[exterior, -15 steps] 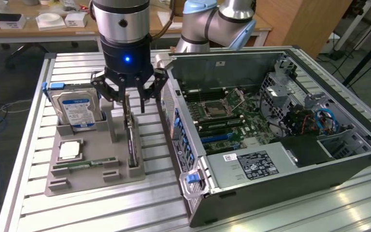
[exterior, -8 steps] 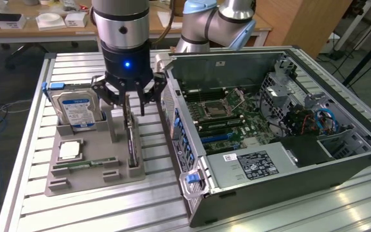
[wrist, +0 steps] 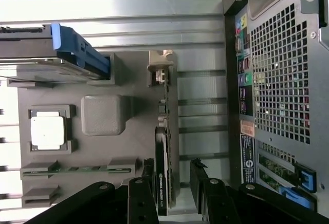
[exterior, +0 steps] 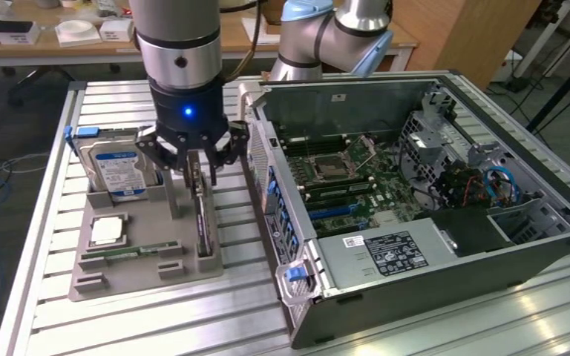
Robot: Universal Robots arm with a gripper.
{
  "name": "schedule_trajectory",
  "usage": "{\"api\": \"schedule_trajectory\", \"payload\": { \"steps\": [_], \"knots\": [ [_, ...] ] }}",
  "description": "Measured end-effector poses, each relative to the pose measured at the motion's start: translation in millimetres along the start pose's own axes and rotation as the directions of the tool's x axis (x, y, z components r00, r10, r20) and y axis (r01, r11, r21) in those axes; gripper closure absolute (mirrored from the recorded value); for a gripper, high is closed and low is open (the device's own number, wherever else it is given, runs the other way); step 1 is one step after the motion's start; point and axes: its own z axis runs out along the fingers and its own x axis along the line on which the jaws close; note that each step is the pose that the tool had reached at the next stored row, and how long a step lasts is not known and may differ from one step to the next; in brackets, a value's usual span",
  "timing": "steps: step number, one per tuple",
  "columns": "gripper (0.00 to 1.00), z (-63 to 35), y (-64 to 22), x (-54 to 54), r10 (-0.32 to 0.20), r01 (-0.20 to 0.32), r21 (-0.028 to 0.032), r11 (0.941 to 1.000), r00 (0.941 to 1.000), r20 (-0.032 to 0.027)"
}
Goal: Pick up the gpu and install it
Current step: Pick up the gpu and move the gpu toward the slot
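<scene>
Gripper (exterior: 198,167) is hanging with jaws spread wide, straddling the gpu (exterior: 202,222), one finger on either side and not clamped on it. The gpu is standing on edge in the grey tray (exterior: 116,282), beside the open computer case (exterior: 384,315).

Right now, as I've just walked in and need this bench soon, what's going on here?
The robot arm's gripper hangs open over the gray parts holder. Its fingers sit either side of the gpu, which stands on edge in its slot. The card is not gripped or lifted yet. The computer case lies open beside the holder, on the exterior view's right. A hard drive also stands in the holder.
</scene>
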Motion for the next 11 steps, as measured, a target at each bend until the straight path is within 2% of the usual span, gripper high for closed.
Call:
{"api": "schedule_trajectory", "payload": {
  "steps": [11],
  "knots": [
    [0.59,19.8,-3.1,2.7,0.000,0.000,0.0001,1.0000,1.0000,0.0000]
  ]
}}
